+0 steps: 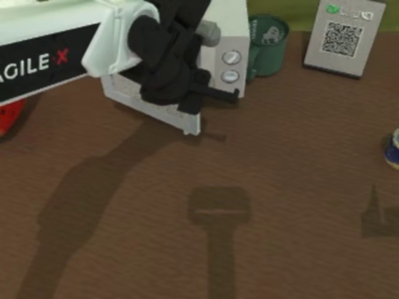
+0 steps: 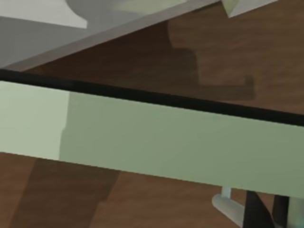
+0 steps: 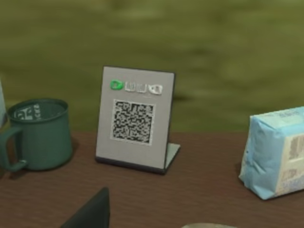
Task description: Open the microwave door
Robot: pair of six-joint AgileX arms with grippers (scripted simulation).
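Observation:
The white microwave (image 1: pixel 227 25) stands at the table's back centre, its two silver knobs (image 1: pixel 231 58) facing front. The microwave door (image 1: pixel 156 107), a white frame with a speckled mesh window, is swung out from the front at an angle, its free edge toward the table's middle. My left gripper (image 1: pixel 224 93) reaches over the door, in front of the knob panel. In the left wrist view the door's edge (image 2: pixel 166 142) crosses as a pale band. Below it, the grey handle (image 2: pixel 228 206) runs up to the left gripper (image 2: pixel 271 213), which is shut. My right gripper (image 3: pixel 97 213) is parked off the table's right side.
A green mug (image 1: pixel 268 37) stands just right of the microwave, and a QR-code stand (image 1: pixel 341 37) is further right. A pale blue bag (image 3: pixel 278 152) lies at the table's right edge. Something red (image 1: pixel 9 115) shows at the left edge. Brown tabletop (image 1: pixel 206 249) fills the front.

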